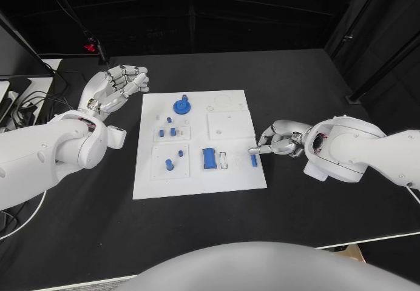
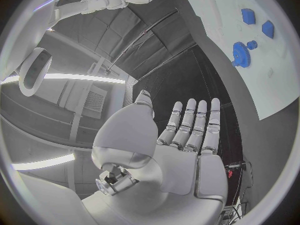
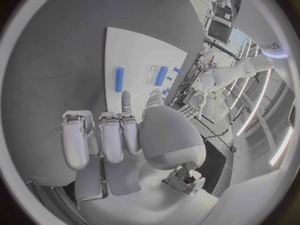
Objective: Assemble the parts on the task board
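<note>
We see the right hand (image 1: 278,143) curled, holding nothing, beside the blue peg (image 1: 254,160) at the board (image 1: 236,182) edge, likely lining up a grasp, left hand (image 1: 118,85) open off-board.

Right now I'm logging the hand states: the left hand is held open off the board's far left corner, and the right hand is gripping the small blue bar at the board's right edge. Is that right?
Not quite. The right hand is not gripping the small blue bar; the right wrist view shows the bar lying free on the task board, beyond the fingers. The left hand is open, as you said.
</note>
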You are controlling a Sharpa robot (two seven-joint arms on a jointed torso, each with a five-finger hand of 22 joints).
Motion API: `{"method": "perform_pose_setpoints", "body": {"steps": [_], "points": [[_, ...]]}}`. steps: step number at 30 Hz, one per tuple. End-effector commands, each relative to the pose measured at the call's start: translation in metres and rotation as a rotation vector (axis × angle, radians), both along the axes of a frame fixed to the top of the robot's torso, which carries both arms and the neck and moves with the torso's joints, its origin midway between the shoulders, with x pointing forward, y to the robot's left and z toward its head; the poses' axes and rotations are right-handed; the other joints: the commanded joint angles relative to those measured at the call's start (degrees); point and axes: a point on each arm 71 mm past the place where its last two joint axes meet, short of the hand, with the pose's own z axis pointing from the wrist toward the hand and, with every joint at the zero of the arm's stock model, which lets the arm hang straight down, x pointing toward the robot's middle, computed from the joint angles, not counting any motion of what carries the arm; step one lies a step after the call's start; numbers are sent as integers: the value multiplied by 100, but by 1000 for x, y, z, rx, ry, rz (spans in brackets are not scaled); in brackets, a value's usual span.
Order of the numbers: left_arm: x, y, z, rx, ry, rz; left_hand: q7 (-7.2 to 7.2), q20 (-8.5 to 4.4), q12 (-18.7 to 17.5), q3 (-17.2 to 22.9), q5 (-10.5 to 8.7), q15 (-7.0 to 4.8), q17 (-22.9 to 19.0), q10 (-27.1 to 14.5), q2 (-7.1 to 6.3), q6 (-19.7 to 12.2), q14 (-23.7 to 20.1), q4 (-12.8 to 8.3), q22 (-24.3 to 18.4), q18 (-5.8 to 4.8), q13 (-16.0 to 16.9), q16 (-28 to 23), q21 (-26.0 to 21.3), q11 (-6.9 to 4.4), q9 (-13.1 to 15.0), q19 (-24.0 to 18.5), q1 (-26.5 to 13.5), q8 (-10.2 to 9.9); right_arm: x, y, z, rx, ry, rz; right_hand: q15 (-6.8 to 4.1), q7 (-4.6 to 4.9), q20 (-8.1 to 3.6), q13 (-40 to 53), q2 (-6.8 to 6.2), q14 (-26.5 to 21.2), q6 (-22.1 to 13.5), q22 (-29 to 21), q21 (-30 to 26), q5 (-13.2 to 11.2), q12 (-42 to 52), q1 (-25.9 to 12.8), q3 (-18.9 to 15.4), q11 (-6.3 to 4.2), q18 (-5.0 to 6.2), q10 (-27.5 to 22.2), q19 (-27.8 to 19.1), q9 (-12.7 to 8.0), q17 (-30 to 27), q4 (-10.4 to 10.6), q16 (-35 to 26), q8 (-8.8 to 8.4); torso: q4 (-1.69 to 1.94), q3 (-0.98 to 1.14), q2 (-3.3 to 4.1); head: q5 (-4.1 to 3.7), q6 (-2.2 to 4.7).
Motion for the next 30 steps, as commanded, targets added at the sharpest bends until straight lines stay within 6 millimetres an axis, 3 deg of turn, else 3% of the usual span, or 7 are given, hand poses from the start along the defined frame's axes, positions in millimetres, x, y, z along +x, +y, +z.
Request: {"method": "perform_pose_setpoints", "body": {"steps": [1, 12, 30], "points": [[0, -1, 1, -6, -1, -8, 764, -13, 24, -35, 31, 11, -5, -57, 42, -36, -25, 6, -8, -32, -6, 15, 32, -1, -7, 8, -3, 26, 1, -6, -4, -107, 35, -26, 1, -48, 27, 1493, 8, 606, 46, 1509, 19, -48, 14, -67, -26, -17, -42, 597, 596, 71, 1506, 0, 14, 191, 3, 0, 4, -8, 0], [0, -1, 1, -7, 0, -10, 764, -13, 24, -35, 31, 11, -5, -57, 42, -36, -25, 6, -8, -32, -6, 15, 32, -1, -7, 8, -3, 26, 8, -1, -9, -132, 65, -37, -29, -89, -1, 1493, 66, 606, 83, 1509, 19, -67, 14, -78, -17, -54, -42, 597, 596, 184, 1506, 0, 14, 485, 2, -2, -4, -23, 0], [0, -1, 0, -7, 1, -10, 764, -13, 29, -39, 33, 11, -11, -57, 47, -39, -25, 6, -9, -32, -6, 19, 32, -1, -7, 7, 0, 30, 14, 9, -16, -172, 110, -14, -50, -126, -21, 1493, 120, 606, 136, 1509, 19, -62, 14, -70, 1, -85, -42, 597, 596, 240, 1506, 1, 14, 649, 10, 0, 0, -21, 0]]}}
